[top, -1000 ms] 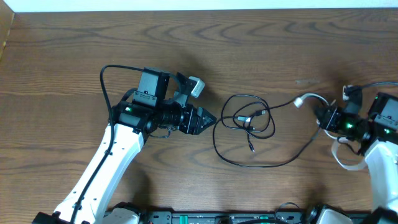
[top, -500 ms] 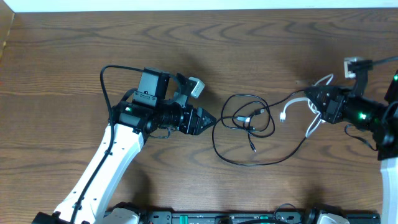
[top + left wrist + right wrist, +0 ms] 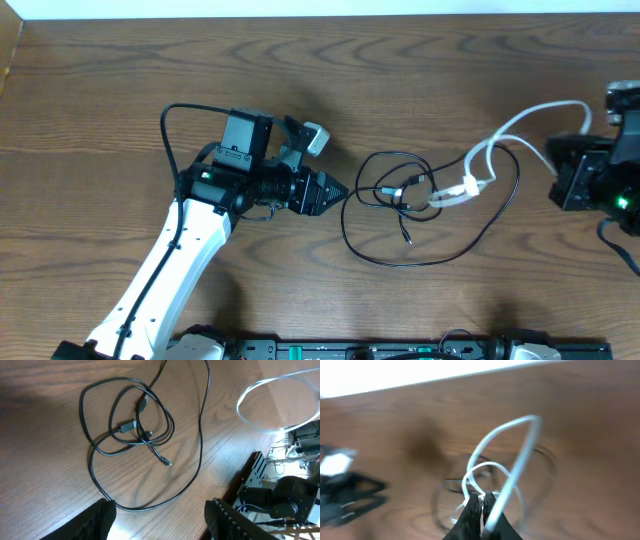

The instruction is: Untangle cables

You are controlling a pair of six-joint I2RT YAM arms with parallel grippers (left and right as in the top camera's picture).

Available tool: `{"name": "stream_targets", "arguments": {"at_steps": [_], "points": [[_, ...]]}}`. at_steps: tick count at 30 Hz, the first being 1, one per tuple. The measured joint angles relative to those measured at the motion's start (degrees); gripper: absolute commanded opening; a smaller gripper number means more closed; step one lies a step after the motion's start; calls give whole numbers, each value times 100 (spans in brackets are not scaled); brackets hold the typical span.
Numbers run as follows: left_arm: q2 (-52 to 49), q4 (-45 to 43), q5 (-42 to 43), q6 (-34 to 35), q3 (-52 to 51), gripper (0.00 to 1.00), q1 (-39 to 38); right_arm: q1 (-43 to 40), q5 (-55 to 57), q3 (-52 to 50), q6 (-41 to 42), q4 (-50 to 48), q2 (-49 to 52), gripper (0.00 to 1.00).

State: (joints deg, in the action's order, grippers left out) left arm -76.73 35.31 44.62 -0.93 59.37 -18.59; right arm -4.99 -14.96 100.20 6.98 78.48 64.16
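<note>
Right claw is pinched shut on the white cable. Left claw stands partly open and empty, well above the table.

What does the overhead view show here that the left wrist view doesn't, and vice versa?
Overhead only: the thin white cable in its full run, from its plug end at the black loops up to the right arm. Left wrist only: the gap in the left tool, fingers apart, nothing between them. Both: the thin black cable in tangled loops on the brown wooden table, plus a raised arc of white cable.
</note>
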Motion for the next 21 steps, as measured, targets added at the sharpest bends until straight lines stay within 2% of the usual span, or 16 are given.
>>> {"name": "stream_targets", "arguments": {"at_steps": [6, 12, 21], "points": [[0, -81, 0, -37, 0, 62, 0, -48, 1620, 24, 605, 317, 579, 1], [0, -96, 0, -42, 0, 63, 0, -437, 2334, 24, 1099, 164, 953, 1], [0, -125, -4, -149, 0, 62, -2, -1867, 3132, 24, 1320, -31, 1287, 1]]}}
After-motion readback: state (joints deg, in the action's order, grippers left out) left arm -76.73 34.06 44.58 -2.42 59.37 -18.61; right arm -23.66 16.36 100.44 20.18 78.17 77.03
